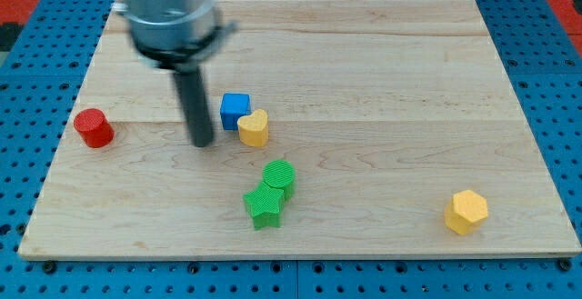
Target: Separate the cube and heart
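In the camera view, a wooden board is seen lying on a blue perforated surface. The dark rod is seen coming down from the view's top-left, and my tip is set on the board in its left half. No jaws are carried by the rod, so nothing is gripped. The blue cube is found just to the view's right of my tip, a narrow gap being left between them. The yellow heart is placed against the cube's lower right corner, the two touching or very nearly so. Near the left edge a red cylinder is seen, well apart from my tip. Toward the bottom edge, near the middle, a green cylinder is pressed against a green star. Close to the bottom-right corner a yellow hexagon is seen alone.
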